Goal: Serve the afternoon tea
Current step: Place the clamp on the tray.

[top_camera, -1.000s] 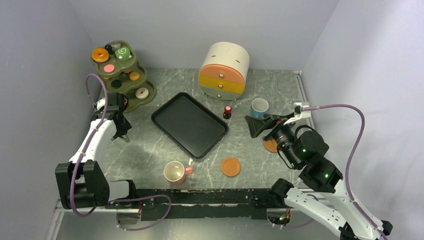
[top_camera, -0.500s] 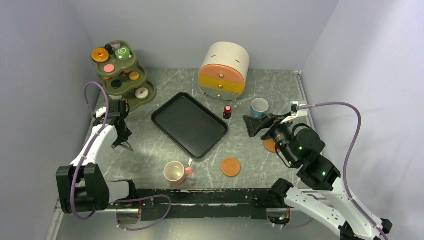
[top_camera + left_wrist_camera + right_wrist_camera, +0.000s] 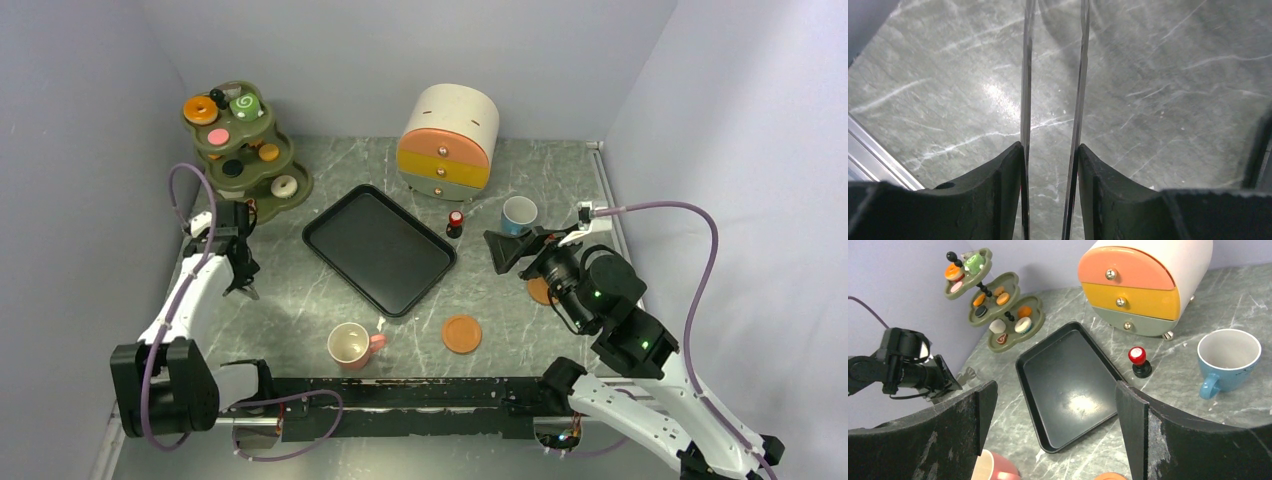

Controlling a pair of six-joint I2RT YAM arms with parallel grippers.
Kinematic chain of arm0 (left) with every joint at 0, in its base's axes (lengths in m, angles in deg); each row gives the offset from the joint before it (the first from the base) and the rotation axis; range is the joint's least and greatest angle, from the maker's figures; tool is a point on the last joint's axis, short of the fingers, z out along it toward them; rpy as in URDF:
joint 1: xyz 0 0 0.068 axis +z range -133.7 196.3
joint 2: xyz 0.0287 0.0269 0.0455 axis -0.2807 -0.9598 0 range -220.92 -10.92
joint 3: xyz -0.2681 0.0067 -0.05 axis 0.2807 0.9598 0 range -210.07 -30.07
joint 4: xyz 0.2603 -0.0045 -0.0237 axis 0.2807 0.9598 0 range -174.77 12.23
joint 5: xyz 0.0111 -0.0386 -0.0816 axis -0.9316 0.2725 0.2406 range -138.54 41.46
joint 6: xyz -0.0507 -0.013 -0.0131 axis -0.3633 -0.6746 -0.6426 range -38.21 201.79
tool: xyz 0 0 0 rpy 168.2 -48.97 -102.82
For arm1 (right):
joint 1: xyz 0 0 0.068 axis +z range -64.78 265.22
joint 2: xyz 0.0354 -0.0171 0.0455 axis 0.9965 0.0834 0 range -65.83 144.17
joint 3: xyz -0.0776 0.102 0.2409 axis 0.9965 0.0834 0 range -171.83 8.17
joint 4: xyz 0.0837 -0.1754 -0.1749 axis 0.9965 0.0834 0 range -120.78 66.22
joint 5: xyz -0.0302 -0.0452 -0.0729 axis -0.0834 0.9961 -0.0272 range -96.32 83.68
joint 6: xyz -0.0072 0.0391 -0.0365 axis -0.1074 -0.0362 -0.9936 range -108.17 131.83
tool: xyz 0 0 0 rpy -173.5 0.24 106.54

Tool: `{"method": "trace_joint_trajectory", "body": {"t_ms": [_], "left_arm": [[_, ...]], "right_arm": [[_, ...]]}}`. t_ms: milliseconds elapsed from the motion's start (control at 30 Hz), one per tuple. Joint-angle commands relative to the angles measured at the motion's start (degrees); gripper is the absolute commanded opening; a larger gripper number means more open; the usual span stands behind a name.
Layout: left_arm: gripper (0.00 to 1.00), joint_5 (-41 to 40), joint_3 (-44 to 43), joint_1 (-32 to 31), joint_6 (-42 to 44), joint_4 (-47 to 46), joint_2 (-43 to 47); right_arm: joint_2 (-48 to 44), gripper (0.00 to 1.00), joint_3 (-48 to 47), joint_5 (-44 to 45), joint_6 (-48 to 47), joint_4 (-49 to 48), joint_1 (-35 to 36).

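- The left gripper (image 3: 243, 284) hangs over the grey-green marble tabletop (image 3: 290, 300), between the pale left wall (image 3: 80, 150) and the black rectangular tray (image 3: 380, 250). Its jaws stand a narrow gap apart with nothing between them.
- In the left wrist view only veined stone lies beyond the thin fingers (image 3: 1025, 100). A metal edge rail (image 3: 868, 150) borders the table close by on that side.
- The right gripper (image 3: 507, 252) is spread wide and grips nothing. It is raised on the right side of the table and points toward the tray.
- The blue ceramic cup (image 3: 519, 213) stands upright just behind the right gripper, near the cream rounded chest of three drawers (image 3: 448, 140). A small red-capped black knob (image 3: 455, 222) stands between that cup and the tray's far right edge.
- The pink cup (image 3: 350, 345) stands upright near the table's front edge, just off the tray's near corner.
- One orange round saucer (image 3: 462, 333) lies flat on the stone to the right of the pink cup, apart from it. A second orange saucer (image 3: 540, 292) is half hidden under the right arm.
- The toy pastries sit on the olive-green three-tier stand (image 3: 245, 140) in the far left corner. The orange doughnut (image 3: 201, 109) and green swirl roll (image 3: 244, 104) are on the top tier, the white doughnut (image 3: 284, 186) on the lowest.
- The tray lies slantwise mid-table, with a band of marble separating it from the stand, the chest and both cups.
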Motion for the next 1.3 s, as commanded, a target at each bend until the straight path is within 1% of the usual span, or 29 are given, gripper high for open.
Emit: {"method": "trace_joint_trajectory", "body": {"t_ms": [0, 233, 333, 467, 633, 733, 1000, 1133, 1267], "left_arm": [[0.46, 1.8, -3.5, 0.6, 7.0, -3.6, 5.2], [0.39, 18.3, -6.0, -0.2, 14.6, -8.3, 7.9], [0.38, 21.8, -6.6, -3.1, 16.5, -9.9, 8.9], [0.36, 21.9, -8.3, -10.4, 16.6, -10.8, 8.0], [0.38, 20.8, -10.2, -21.9, 14.7, -13.4, 2.1], [0.39, 21.4, -10.5, -26.5, 14.2, -16.8, -1.7], [0.41, 21.1, -12.5, -33.2, 15.3, -22.8, -13.3], [0.44, 18.9, -13.1, -36.0, 15.7, -22.9, -17.5], [0.48, 17.6, -12.1, -37.1, 15.2, -22.8, -20.0]], "right_arm": [[-0.2, 0.91, -0.5, -0.1, 0.2, -0.4, -0.3], [0.0, 0.91, -0.7, -0.4, 0.3, -0.1, -0.3], [-0.2, 0.91, -0.6, -0.4, 0.4, -0.1, -0.3], [0.1, 0.91, -0.8, -0.5, 0.7, -0.2, -0.3], [0.2, 0.91, 0.0, -0.9, 1.4, -0.5, -0.3], [0.8, 0.91, -0.6, -0.9, 1.4, 0.1, -0.3], [1.3, 0.91, -0.9, -0.9, 1.6, 0.0, -0.3], [1.6, 0.91, -1.2, -1.1, 1.5, 0.5, -0.3], [2.4, 0.91, -1.8, -0.8, 1.2, 1.1, -0.3]]}}
